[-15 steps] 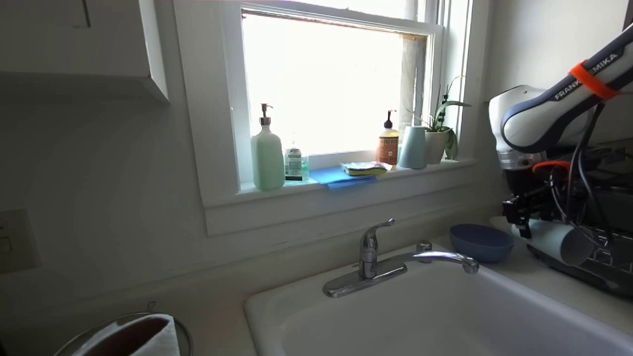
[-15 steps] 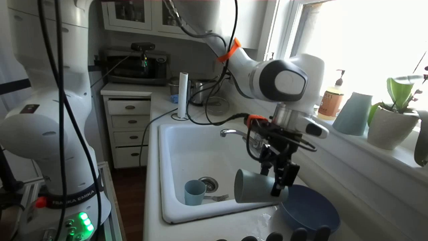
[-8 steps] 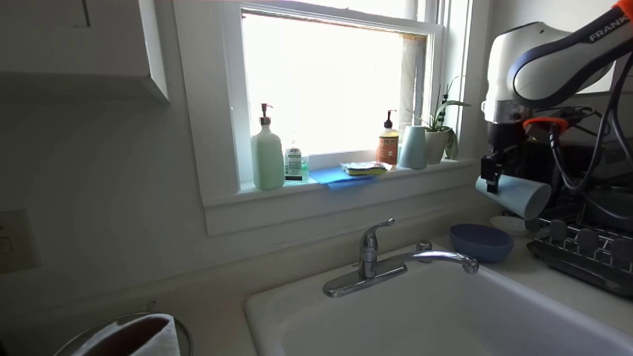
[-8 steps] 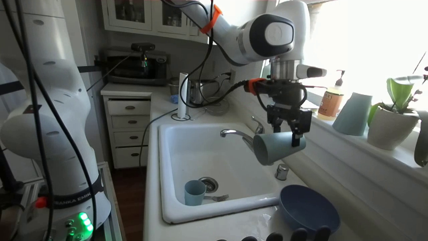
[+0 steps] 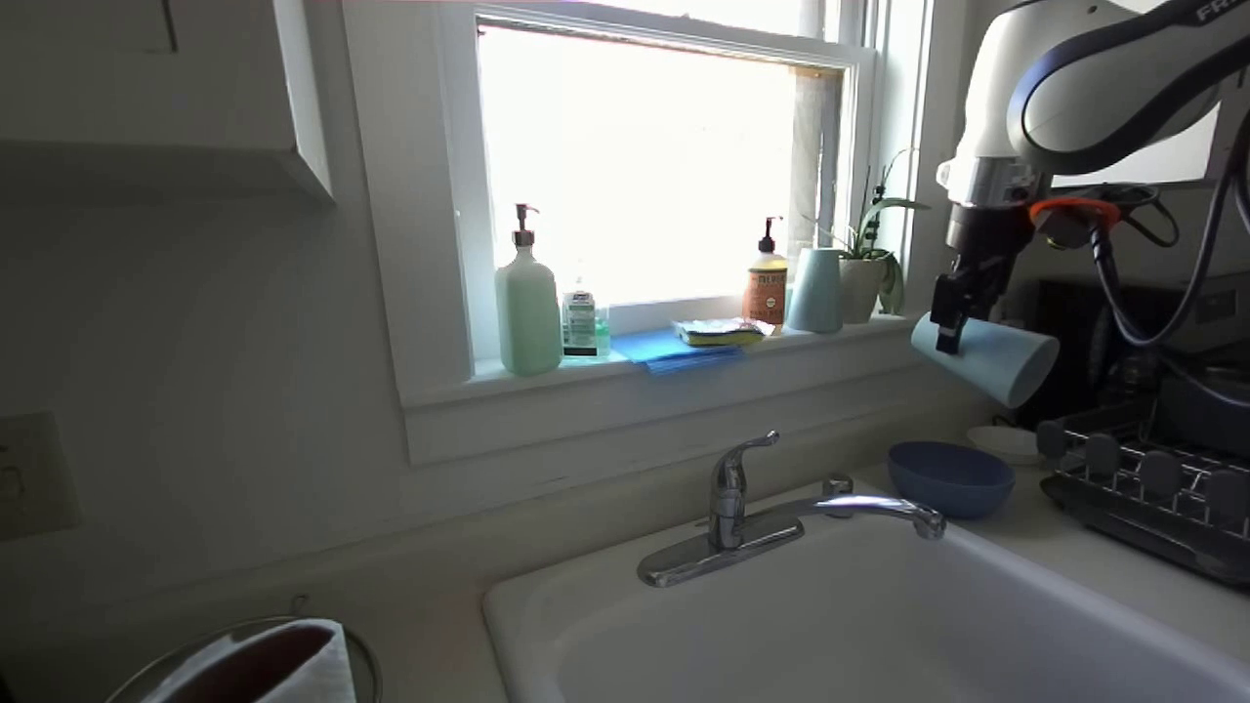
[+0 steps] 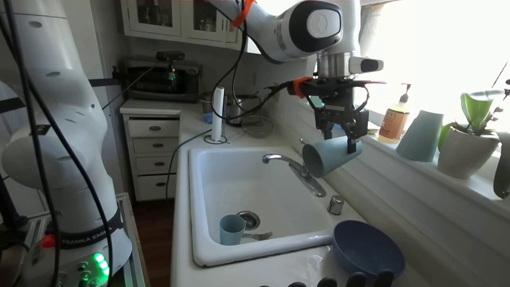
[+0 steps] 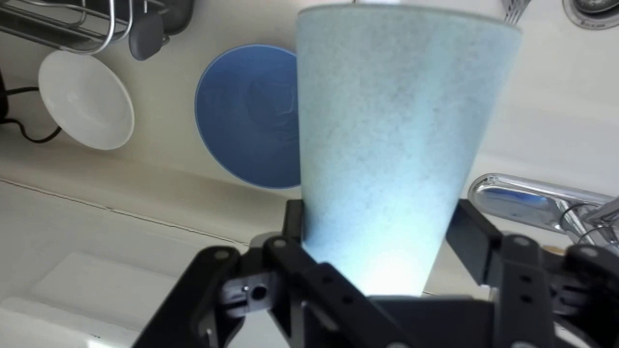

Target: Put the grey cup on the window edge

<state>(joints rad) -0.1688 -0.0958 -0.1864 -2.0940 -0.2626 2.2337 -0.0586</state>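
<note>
- The grey cup point(image 7: 396, 121), of a pale blue-grey colour, is in the air, held by the gripper point(image 7: 379, 229). In the wrist view it fills the centre of the frame, its wide mouth to the top.
- The two fingers point(image 7: 293, 220) press it from opposite sides, nearer to its narrow end. The jaws are therefore parted only as much as the body of the cup requires.
- In an exterior view the grey cup point(image 6: 336, 154) is right of the centre, strongly tilted, with its mouth directed to the lower left.
- The window sill point(image 6: 432, 167) is on the right side of the same frame. The held cup is near to it; how near exactly, one cannot tell.
- On this sill, in an exterior view, a second cup point(image 5: 815, 291) stands upside down right of the centre, between a soap bottle point(image 5: 767, 293) with orange label and a potted plant point(image 5: 861, 290).
- To the left of the soap bottle, near the middle of the frame, lie a sponge point(image 5: 721, 339) and a blue cloth point(image 5: 654, 350); further left stands a green pump bottle point(image 5: 528, 310).
- A third cup point(image 6: 232, 231) is in the sink point(image 6: 223, 254), at the lower centre of an exterior view, just beside a fork point(image 6: 261, 236).
- The blue bowl point(image 6: 368, 251) rests on the counter point(image 6: 239, 275), at the lower right of that frame.
</note>
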